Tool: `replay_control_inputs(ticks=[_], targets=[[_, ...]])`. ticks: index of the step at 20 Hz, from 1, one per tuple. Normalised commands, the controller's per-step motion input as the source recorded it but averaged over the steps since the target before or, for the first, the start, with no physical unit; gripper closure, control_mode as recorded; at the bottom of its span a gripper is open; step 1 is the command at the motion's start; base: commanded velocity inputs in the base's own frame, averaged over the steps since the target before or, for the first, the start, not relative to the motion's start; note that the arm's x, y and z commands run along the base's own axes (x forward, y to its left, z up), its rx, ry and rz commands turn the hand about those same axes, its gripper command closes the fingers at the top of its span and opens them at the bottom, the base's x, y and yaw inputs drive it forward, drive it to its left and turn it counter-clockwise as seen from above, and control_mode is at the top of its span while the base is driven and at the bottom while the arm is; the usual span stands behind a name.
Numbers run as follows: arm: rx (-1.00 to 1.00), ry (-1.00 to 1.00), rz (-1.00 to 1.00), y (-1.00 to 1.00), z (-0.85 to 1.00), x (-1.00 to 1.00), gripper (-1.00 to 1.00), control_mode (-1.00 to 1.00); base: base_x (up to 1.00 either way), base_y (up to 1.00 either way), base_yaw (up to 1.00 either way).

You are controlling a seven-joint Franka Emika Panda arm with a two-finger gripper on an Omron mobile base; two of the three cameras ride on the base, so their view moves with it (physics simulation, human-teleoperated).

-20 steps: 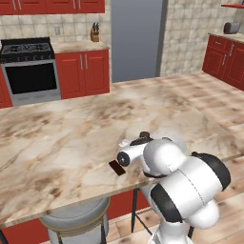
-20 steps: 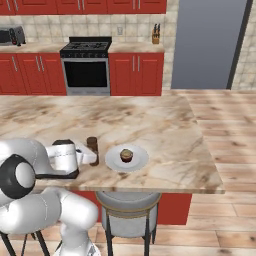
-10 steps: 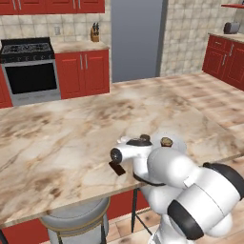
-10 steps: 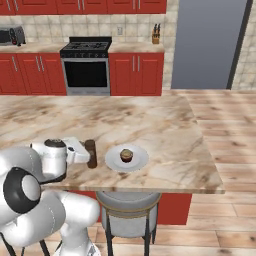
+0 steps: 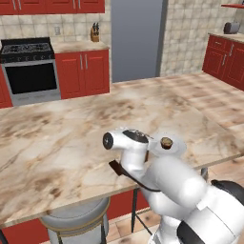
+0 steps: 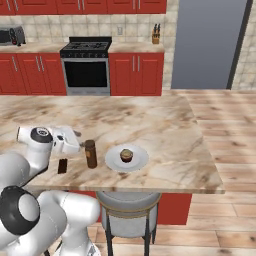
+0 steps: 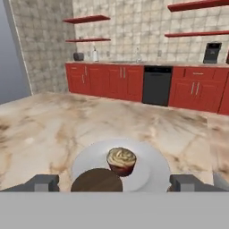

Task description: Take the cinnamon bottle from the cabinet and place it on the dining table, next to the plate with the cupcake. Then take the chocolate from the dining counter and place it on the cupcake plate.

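The brown cinnamon bottle stands upright on the marble dining table, just left of the white plate that carries the cupcake. My gripper hangs open up and to the left of the bottle, holding nothing. In the hand view the bottle's dark cap sits low between my spread fingertips, clear of both, with the cupcake and plate right behind it. The flat dark chocolate lies near the table's front edge, left of the bottle. In the left base view my hand covers the bottle; the chocolate peeks out under it.
A grey stool stands under the table's near edge below the plate. The table's right edge runs close beyond the plate. Across the room are a black stove, red cabinets, a grey door and red wall shelves.
The jaws have opened wide and let go of the cinnamon bottle, which stays upright beside the plate. The hand has lifted a little and drawn back from it.
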Motion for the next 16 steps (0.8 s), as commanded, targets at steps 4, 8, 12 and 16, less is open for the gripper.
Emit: replay_control_inputs(ticks=[4,8,12,16], targets=[[0.10,0.00,-0.01,0.28,0.90,-0.51,-1.00,-1.00,0.00,0.00,0.00],[0.10,0.00,0.02,0.38,0.71,-0.56,-1.00,-1.00,0.00,0.00,0.00],[0.07,0.13,0.13,0.55,0.44,-0.53,-1.00,-1.00,0.00,0.00,0.00],[0.03,0.28,0.29,0.67,-0.09,-0.66,-1.00,-1.00,0.00,0.00,0.00]])
